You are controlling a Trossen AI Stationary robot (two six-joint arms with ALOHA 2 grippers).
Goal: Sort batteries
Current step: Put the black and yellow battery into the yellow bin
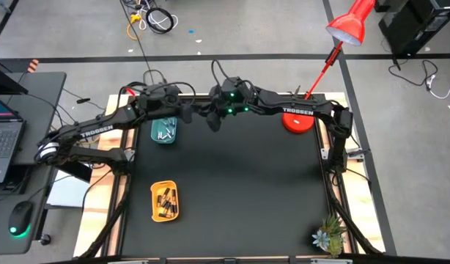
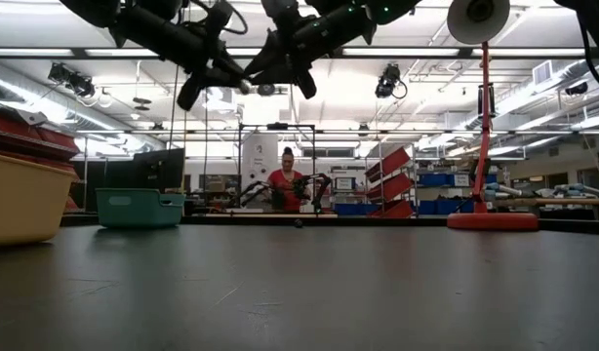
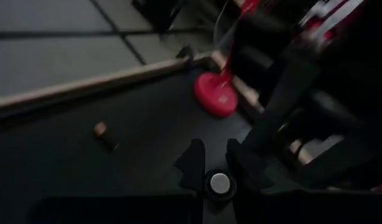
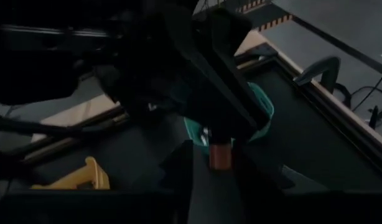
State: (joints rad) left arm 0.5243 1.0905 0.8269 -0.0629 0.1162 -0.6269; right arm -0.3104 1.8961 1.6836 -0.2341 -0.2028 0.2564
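Hold small copper-coloured cylindrical battery (image 4: pixel 220 155) firmly in clamped left claw (image 3: pixel 213 158); draw right claw (image 4: pixel 213 171), grip unclear, straight back without knocking.

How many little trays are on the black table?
2. The teal tray sits near the table's far edge, beside the left arm. The yellow tray sits nearer the front edge on the left side. Both hold batteries. None seems hidden.

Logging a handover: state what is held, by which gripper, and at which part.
The left gripper is shut on one battery, by one end. The right gripper is at its other end; whether it holds cannot be told.
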